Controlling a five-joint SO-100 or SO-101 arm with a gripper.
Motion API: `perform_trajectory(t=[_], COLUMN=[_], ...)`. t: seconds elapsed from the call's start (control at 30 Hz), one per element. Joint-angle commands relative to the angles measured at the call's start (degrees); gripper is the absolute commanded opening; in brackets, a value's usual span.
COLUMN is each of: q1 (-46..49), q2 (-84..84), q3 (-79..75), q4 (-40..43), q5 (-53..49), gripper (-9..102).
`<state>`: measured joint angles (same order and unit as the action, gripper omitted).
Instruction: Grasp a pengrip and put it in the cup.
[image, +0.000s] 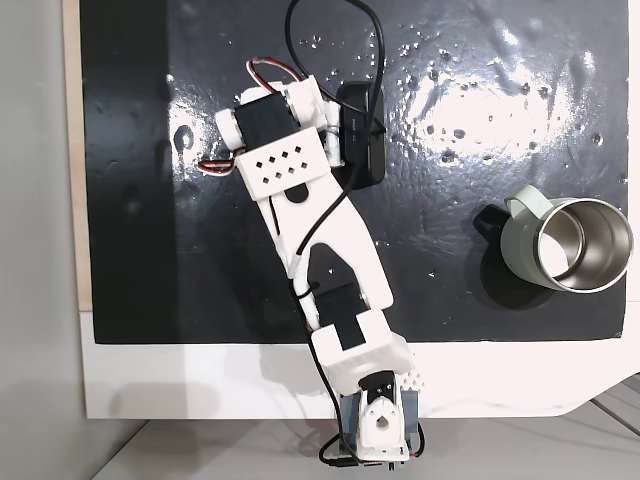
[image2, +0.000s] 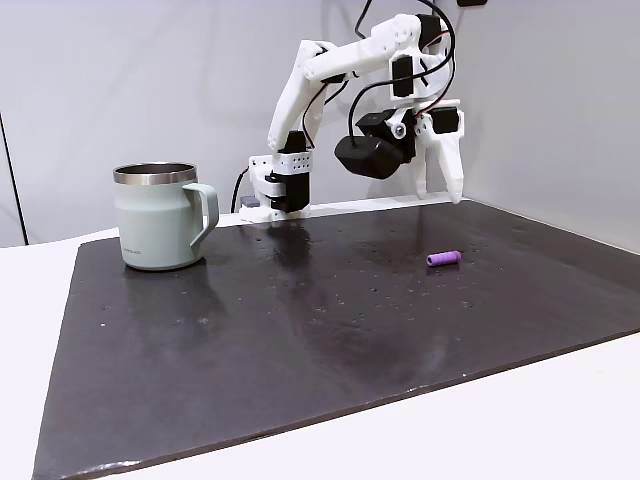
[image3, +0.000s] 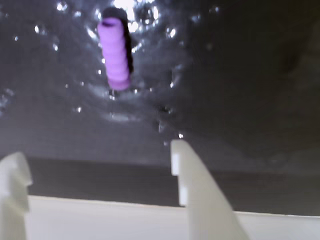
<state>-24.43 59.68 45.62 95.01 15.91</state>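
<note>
White two-finger end effector (image3: 97, 167) hangs empty, fingers spread wide, above the dark counter (image2: 300, 330). Tiny purple ribbed rubber pengrip (image3: 114, 55) lies just ahead, untouched. Likely light, soft, grippy; pinch mid-length across ribs. Sage-green steel-lined mug (image2: 160, 215) sits well apart.

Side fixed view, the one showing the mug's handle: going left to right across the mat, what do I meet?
The cup at the left, then the arm's base at the back edge of the mat, then the gripper hanging open above the mat, then the pengrip lying on its side at the right.
</note>
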Motion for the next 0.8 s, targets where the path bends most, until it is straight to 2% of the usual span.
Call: perform_trajectory(t=[0.0,0.77], q1=[-0.18,0.62], q2=[-2.46,-23.38], q3=[-5.71,-19.16], q4=[1.23,1.58], q5=[-0.35,0.09], gripper=[28,25])
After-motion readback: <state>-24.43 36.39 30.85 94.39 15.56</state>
